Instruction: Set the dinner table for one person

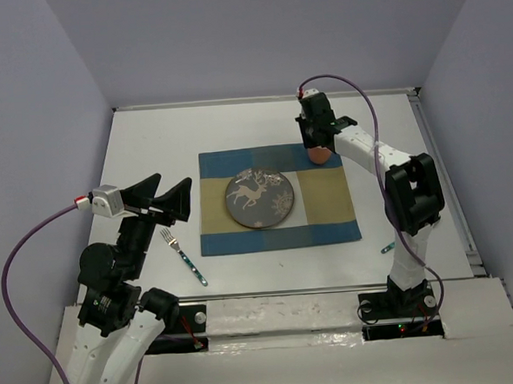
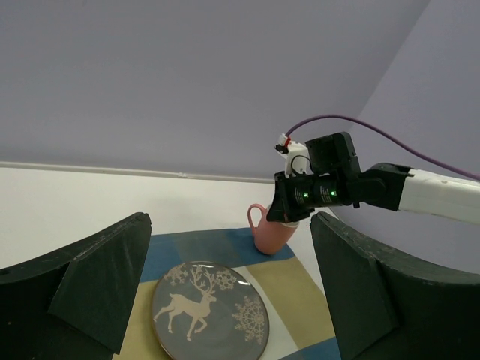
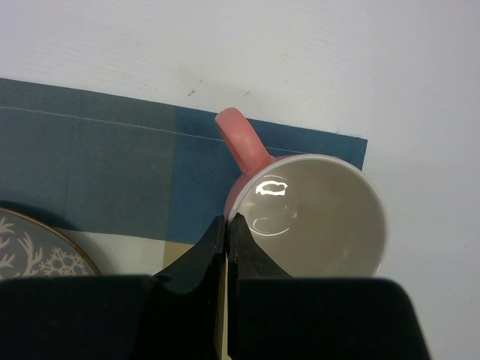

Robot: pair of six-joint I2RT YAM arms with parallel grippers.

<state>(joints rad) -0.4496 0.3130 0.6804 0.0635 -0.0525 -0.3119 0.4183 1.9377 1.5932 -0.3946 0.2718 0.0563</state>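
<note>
The pink ceramic mug (image 3: 315,217) is held at its rim by the clenched jaws of the right gripper (image 3: 226,225) at the 1 o'clock corner of the blue-and-tan checked cloth placemat (image 1: 327,209) on the white matte counter (image 1: 149,146) (those of the left gripper (image 1: 165,200) are released), so cup placement is judged underway, with release and lift-off called for next.

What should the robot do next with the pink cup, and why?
Probably the right gripper should open its jaws and let go. They look pinched on the rim of the pink mug, which seems to be tilted near the far right corner of the placemat, beyond the plate.
</note>
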